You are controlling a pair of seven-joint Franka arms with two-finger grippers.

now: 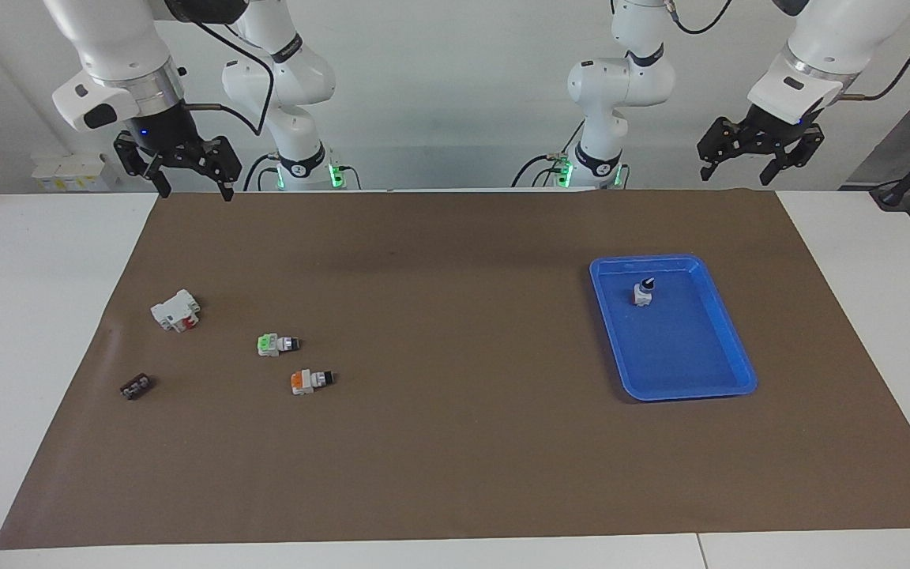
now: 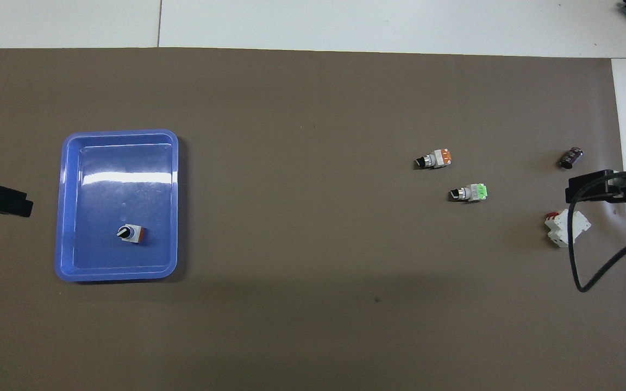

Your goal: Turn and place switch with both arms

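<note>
Green-ended selector switch (image 1: 276,344), white in the middle with a black knob, lies on its side on the brown mat toward my right arm's end, just beside a similar orange-ended switch (image 1: 311,381). My right gripper (image 1: 190,186) and left gripper (image 1: 742,170) hang released, empty, over the mat's opposite ends. I risk grabbing the orange twin.

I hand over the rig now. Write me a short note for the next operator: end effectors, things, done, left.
Left end effector: open, empty, raised near the tray's end of the table, waiting.
Right end effector: open, empty, raised at the other end.
Green switch: lying on its side on the mat, beside the orange switch, untouched.
Blue tray: holds one upright switch already.
Done: nothing on the green switch.
Left: pick, turn, place.
</note>
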